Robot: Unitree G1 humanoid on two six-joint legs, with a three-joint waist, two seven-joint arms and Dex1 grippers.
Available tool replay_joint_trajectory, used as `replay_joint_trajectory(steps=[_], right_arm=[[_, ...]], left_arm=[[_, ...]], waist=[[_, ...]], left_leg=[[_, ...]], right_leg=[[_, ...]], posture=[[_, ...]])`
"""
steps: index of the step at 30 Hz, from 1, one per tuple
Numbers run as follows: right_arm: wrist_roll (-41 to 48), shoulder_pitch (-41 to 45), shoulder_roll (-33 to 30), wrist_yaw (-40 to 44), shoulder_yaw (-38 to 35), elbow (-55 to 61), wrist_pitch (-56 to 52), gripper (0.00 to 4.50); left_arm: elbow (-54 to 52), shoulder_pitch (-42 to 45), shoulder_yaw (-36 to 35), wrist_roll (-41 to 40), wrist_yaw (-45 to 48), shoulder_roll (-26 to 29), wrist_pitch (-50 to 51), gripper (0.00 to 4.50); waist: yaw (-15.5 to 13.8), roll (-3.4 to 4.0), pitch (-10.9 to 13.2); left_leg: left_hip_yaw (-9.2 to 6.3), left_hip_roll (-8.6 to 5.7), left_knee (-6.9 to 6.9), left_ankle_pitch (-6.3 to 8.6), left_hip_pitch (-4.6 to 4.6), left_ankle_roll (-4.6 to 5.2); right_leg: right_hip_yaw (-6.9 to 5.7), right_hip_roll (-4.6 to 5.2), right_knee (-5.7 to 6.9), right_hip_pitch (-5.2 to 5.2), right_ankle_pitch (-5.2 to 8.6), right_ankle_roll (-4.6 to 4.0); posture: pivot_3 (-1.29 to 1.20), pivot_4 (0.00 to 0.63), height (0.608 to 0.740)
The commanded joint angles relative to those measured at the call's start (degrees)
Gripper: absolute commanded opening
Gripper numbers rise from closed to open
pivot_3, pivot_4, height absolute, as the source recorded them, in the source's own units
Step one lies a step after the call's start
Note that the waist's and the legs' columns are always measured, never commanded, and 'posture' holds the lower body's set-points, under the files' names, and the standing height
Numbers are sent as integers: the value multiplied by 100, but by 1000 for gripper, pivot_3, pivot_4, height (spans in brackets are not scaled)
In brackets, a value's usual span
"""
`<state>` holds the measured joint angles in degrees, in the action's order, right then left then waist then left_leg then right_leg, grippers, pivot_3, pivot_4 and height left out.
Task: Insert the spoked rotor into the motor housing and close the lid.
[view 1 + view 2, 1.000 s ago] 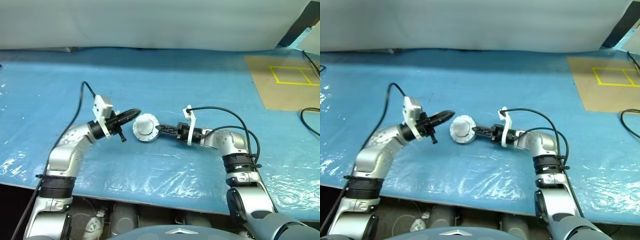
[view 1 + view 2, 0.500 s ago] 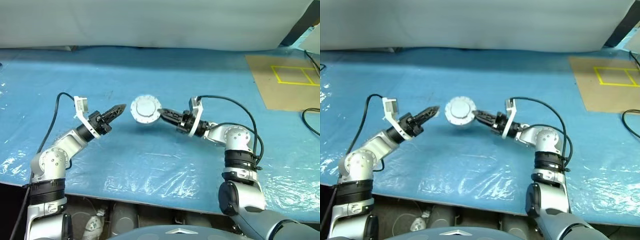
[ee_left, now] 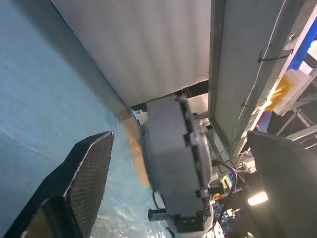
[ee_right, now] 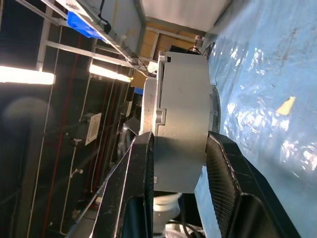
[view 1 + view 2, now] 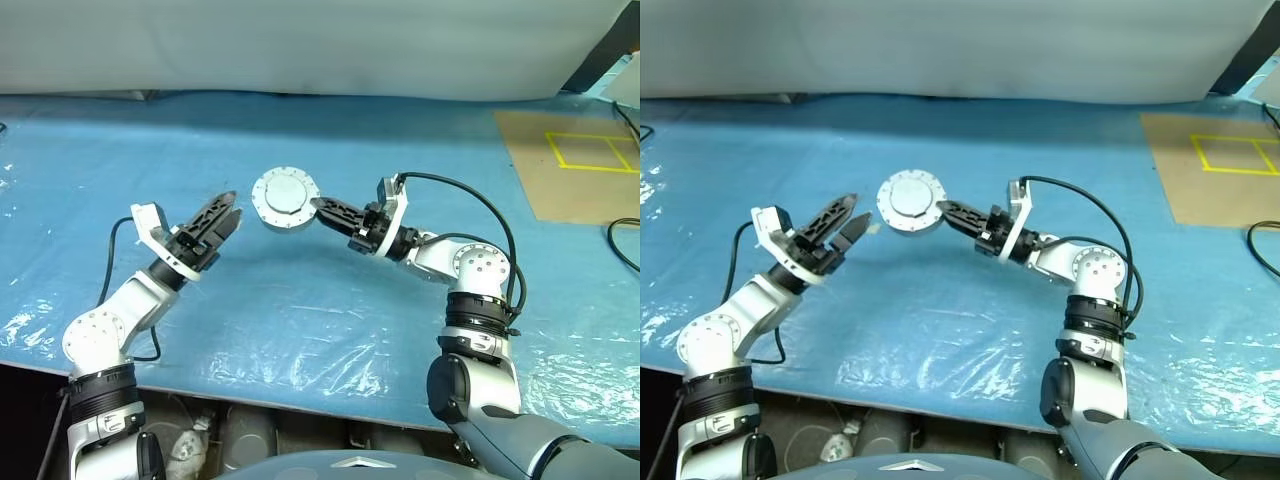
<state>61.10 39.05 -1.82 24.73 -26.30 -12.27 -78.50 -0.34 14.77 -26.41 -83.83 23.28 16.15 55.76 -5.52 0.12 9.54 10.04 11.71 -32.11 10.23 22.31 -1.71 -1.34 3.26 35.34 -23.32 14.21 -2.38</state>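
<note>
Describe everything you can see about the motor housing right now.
The motor housing is a short, round, silver-grey metal cylinder. Its flat lid is closed, with a raised centre disc and small bolt tabs around the rim. It is held above the blue table cover, tipped so the lid faces the head camera. The right end effector pinches its side wall between both black fingers. The left end effector stands open just beside it, not touching. Its inside is hidden.

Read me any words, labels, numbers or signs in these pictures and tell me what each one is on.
None can be read.
Motor housing, held in the right hand: no markings show.
Brown board: yellow taped squares, no text.
Sheet on the background rack: print too small to read.
</note>
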Motion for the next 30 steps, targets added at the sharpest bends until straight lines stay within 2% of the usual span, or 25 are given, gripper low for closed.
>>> replay_joint_trajectory(steps=[1, 7, 17, 30], right_arm=[[526, 234, 46, 33, -99, 348, 86, 1109], [641, 175, 33, -53, 57, 394, 75, 1109], [635, 96, -26, -95, 217, 455, 90, 1109], [586, 55, -32, -154, 257, 452, 160, 1109]], left_arm=[[-79, 21, 155, -98, -30, 25, 96, 4441], [-42, 273, 399, -223, 51, -40, 169, 4441], [246, 505, 695, 132, 306, -22, 139, 4441], [238, 483, 421, 317, 262, -1, -160, 4441]], waist=[[0, 0, 0], [-1, -1, 0], [0, -1, 0], [0, -1, 0]], left_leg=[[-2, 0, 0, 0, 0, 0], [-3, -5, -2, -1, 2, -1], [-6, -22, -4, -1, 2, -1], [-8, -23, -14, -1, 1, -1]], right_leg=[[0, 0, 0, 1, -1, 2], [0, 0, -2, 3, -5, 10], [0, 1, -1, 4, -6, 11], [0, 1, 7, 6, -8, 14]], posture=[[0, 150, 740], [0, 150, 740], [0, 150, 740], [0, 150, 740]])
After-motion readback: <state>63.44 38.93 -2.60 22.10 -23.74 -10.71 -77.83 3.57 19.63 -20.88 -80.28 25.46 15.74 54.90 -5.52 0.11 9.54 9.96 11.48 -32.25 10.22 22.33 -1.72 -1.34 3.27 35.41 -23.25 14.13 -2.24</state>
